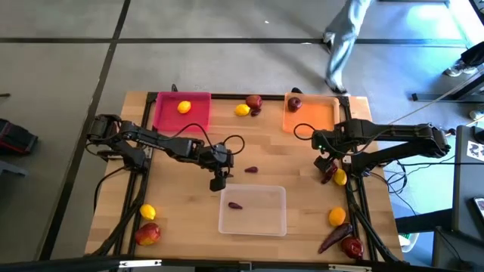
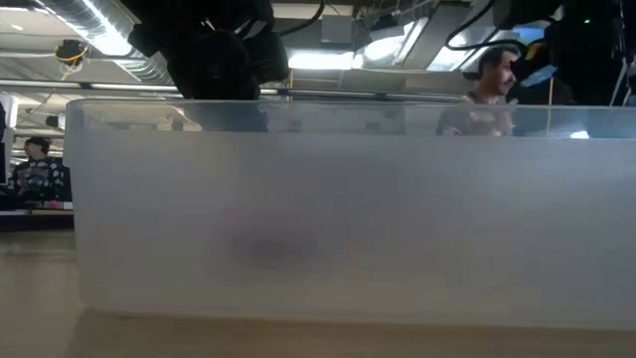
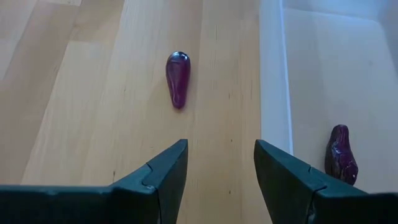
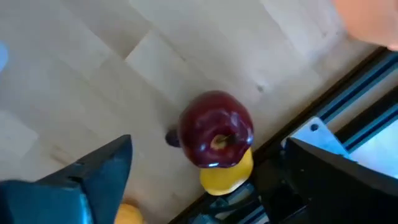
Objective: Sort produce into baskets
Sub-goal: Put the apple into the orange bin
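Observation:
My left gripper [image 1: 218, 181] is open and empty, a hand's width above the table beside the clear tray's [image 1: 253, 227] far left corner. One small purple pod [image 3: 178, 78] lies on the wood ahead of it, and another [image 3: 341, 154] lies inside the clear tray. My right gripper [image 1: 328, 168] is open wide over a dark red apple [image 4: 216, 129] that rests against a lemon [image 4: 227, 175] at the table's right edge; its fingers stand apart from both. The pink tray [image 1: 162, 121] holds a lemon [image 1: 184, 107]. The orange tray [image 1: 314, 119] holds a dark red fruit [image 1: 294, 104].
A lemon [image 1: 242, 110] and a red fruit [image 1: 254, 100] lie between the pink and orange trays. A lemon [image 1: 147, 212] and a red-yellow fruit [image 1: 147, 234] lie near left. An orange fruit [image 1: 336, 217], a long purple pod [image 1: 333, 238] and a red fruit [image 1: 352, 246] lie near right. A person [image 2: 492, 85] is on their feet beyond the table.

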`<state>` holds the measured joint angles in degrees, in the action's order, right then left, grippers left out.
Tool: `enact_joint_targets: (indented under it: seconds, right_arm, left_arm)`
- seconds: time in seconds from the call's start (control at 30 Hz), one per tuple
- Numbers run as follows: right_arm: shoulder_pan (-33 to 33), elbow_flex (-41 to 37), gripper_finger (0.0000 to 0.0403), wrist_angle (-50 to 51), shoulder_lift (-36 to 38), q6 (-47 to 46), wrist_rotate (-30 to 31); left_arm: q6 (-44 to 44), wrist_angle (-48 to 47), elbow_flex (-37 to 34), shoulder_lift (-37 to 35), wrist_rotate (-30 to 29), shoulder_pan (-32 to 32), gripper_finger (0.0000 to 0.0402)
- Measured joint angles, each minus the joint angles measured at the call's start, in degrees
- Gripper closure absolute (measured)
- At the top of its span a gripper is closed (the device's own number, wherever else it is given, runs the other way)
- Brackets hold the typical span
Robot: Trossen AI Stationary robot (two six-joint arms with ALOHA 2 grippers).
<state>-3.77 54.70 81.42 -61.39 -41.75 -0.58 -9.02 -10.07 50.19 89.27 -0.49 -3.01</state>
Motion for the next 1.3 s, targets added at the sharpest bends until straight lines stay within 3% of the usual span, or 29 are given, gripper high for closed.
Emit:
enact_joint_targets:
  seconds: [0.1,0.37,1.0,1.3]
  right_arm:
    - [0.00,-0.02,0.0010,-1.13,-0.02,0.14,-0.52]
    - [0.00,-0.04,0.0047,-1.88,-0.88,0.24,0.76]
    - [0.00,-0.09,0.0068,1.14,-12.43,0.11,-1.17]
    - [0.00,-7.39,0.0068,-1.56,-13.55,-0.05,-3.50]
  left_arm:
    - [0.00,-0.02,0.00,0.00,0.00,0.00,0.0222]
    - [0.02,-0.01,0.00,0.00,0.00,0.00,0.0222]
    - [-0.02,0.04,0.00,0.02,0.02,-0.02,0.0222]
    - [0.39,0.15,0.00,0.02,0.02,-0.02,0.0222]
